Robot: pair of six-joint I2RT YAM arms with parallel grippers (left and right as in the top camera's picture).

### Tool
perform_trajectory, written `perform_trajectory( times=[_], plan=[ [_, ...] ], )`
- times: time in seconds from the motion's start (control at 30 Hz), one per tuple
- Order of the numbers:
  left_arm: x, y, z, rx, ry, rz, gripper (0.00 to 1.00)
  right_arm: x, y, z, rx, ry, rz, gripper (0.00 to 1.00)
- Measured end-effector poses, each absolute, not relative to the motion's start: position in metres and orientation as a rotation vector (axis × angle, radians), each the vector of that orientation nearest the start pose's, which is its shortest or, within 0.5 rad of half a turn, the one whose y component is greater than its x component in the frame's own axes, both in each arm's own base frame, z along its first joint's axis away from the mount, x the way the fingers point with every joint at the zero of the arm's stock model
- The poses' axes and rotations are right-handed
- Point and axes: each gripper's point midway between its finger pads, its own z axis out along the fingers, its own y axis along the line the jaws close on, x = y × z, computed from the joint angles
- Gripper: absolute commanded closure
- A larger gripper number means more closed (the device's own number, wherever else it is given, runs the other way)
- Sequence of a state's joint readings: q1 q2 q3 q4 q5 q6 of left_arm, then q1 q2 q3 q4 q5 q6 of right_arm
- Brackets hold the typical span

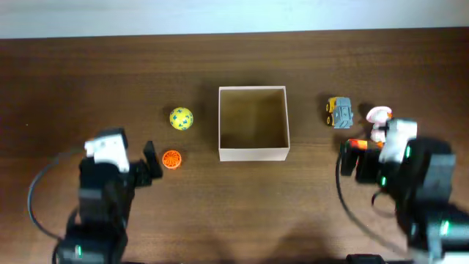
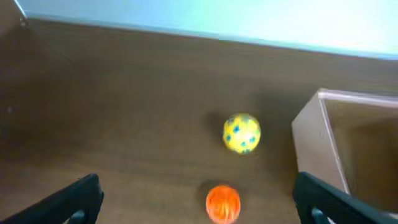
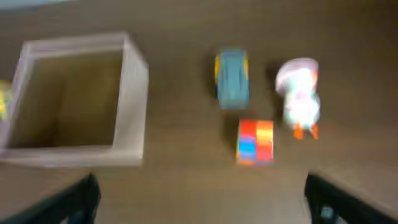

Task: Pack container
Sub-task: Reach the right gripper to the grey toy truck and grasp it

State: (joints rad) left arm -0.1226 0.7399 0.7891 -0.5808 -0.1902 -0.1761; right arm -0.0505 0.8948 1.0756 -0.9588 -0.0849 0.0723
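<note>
The container (image 1: 253,153), a square cream-white box with a tan inside, stands open and empty at the table's middle; it also shows in the left wrist view (image 2: 311,143) and the right wrist view (image 3: 130,93). A yellow ball with blue spots (image 1: 181,117) (image 2: 242,132) and a small orange ball (image 1: 171,158) (image 2: 222,202) lie left of it. A grey and yellow toy car (image 1: 339,112) (image 3: 232,76), a white and pink figure (image 1: 379,117) (image 3: 300,96) and a multicoloured cube (image 1: 357,144) (image 3: 255,141) lie right of it. My left gripper (image 2: 199,218) is open just short of the orange ball. My right gripper (image 3: 202,214) is open just short of the cube.
A pale wall runs along the table's far edge (image 1: 234,31). The dark wooden table (image 1: 242,213) spreads bare in front of the container between my two arms.
</note>
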Motion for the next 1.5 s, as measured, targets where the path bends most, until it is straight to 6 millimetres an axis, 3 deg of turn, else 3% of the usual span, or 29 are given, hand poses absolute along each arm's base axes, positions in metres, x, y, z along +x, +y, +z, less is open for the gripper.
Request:
perform_trajectory(
  times=[0.07,0.17,0.3,0.4,0.6,0.7,1.2,1.33,1.5],
  plan=[
    [0.292,-0.003,0.242,-0.163,2.158,0.038,0.01,0.272,0.0,0.258,0.087,2.431,0.098,0.01],
    [0.312,-0.003,0.238,-0.141,2.265,0.077,0.01,0.307,-0.002,0.272,0.07,2.505,0.093,0.01],
    [0.334,0.006,0.231,-0.151,2.363,0.119,0.01,0.347,-0.004,0.264,0.061,2.565,0.087,0.01],
    [0.348,0.016,0.226,-0.181,2.394,0.123,0.01,0.378,-0.008,0.246,0.063,2.577,0.084,0.01],
    [0.353,0.036,0.208,-0.251,2.451,0.12,0.01,0.414,-0.023,0.176,0.116,2.709,0.082,0.01],
    [0.353,0.04,0.204,-0.268,2.462,0.121,0.01,0.425,-0.029,0.14,0.135,2.772,0.08,0.01],
    [0.353,0.039,0.204,-0.266,2.463,0.108,0.01,0.441,-0.032,0.055,0.145,2.906,0.081,0.17],
    [0.354,0.039,0.204,-0.266,2.463,0.108,0.01,0.439,-0.034,0.039,0.151,2.943,0.063,0.4],
    [0.354,0.039,0.204,-0.266,2.463,0.108,0.01,0.437,-0.035,0.034,0.184,2.957,0.054,0.51]
  ],
)
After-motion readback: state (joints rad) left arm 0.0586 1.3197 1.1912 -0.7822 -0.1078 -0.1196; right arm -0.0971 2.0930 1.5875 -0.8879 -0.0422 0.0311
